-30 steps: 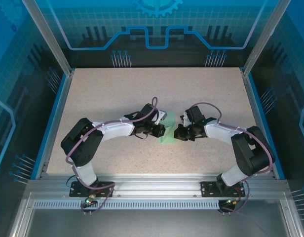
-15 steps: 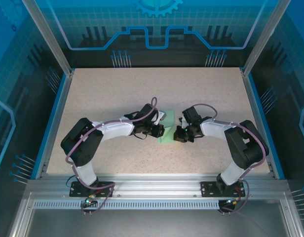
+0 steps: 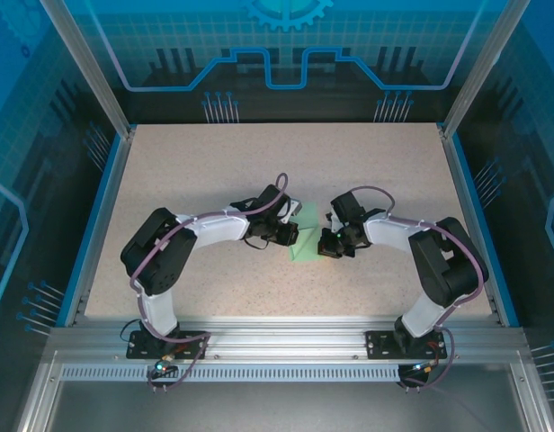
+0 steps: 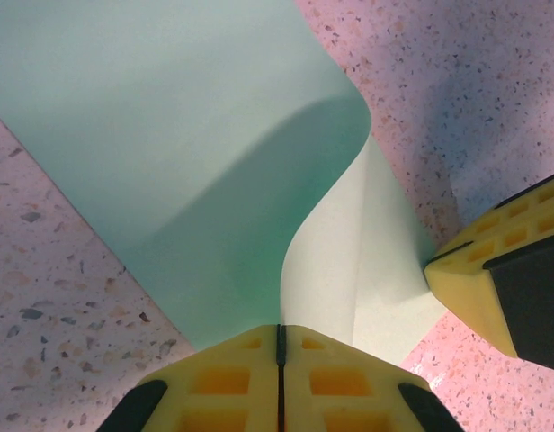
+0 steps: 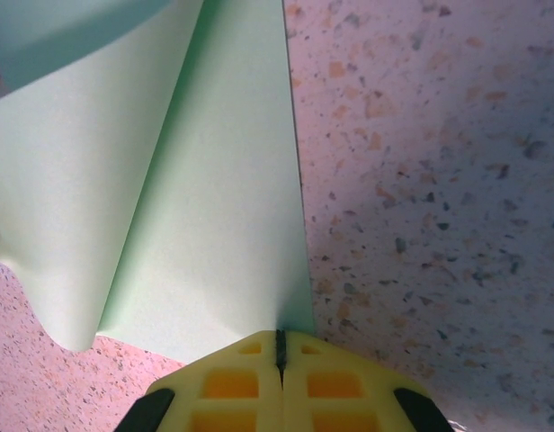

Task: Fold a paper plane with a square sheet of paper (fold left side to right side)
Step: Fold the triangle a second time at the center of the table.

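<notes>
Pinching is what my left gripper is doing: its two yellow fingers are squeezed tight together at the bottom middle of the left wrist view, and a bit of the square sheet of paper looks caught between them. That flap curls up from my fingers like a little wave, and the rest of the green sheet spreads toward the upper left of that view. My right gripper is squeezed shut too, at the bottom middle of the right wrist view, with its tip at the bottom edge of the paper there. I cannot tell if it is nipping the paper or only pushing down on it. From above, the sheet sits in the middle of the table, right between my two grippers. Lots could go wrong, I think. The paper is thin and slippy, so if I pull the flap over too fast it could slide out of my left fingers. If my right tip does not press hard enough, the whole sheet could skid along the table and the edges would not line up. If I swing the flap over crooked, the fold would come out slanted, and that makes a wonky plane. My grippers are very near each other, so they might bump. And if I tug too hard, the paper could crumple or tear.
</notes>
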`<state>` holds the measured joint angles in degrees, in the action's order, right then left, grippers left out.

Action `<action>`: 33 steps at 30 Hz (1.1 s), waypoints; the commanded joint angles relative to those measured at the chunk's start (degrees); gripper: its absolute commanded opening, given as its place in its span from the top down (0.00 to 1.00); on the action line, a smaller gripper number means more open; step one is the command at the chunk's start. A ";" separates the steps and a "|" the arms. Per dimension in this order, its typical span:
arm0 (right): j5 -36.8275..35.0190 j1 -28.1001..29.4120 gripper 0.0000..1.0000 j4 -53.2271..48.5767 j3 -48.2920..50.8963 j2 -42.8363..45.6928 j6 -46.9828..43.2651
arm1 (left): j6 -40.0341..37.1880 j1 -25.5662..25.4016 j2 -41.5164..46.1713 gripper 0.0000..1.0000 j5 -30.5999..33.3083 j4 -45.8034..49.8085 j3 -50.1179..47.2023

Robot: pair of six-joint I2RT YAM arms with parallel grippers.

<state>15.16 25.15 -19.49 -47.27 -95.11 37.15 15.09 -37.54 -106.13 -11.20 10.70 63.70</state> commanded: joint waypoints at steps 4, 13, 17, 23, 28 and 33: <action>-1.94 0.69 1.00 -3.37 -0.21 -1.39 -1.11 | -0.42 0.97 -2.05 0.92 1.01 1.88 2.27; -1.74 0.69 1.00 -3.72 -0.28 -1.65 -1.29 | -0.67 1.33 -4.26 0.92 1.37 2.66 3.54; -1.80 0.69 1.00 -3.87 -0.28 -1.74 -1.37 | -0.77 1.42 -4.65 0.92 1.70 2.84 3.53; -1.78 0.69 1.00 -4.04 -0.54 -1.99 -1.37 | -0.85 1.42 -4.84 0.92 2.27 2.98 3.56; -1.93 0.69 1.00 -4.41 -0.63 -2.09 -1.59 | -0.94 1.51 -4.77 0.92 2.68 3.01 3.47; -2.06 0.69 1.00 -4.64 -0.65 -2.10 -1.68 | -0.93 1.54 -4.88 0.92 2.87 2.92 3.62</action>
<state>15.18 25.15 -20.49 -48.01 -95.64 36.34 14.92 -36.53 -109.89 -9.21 12.27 65.54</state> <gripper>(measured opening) 0.058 0.078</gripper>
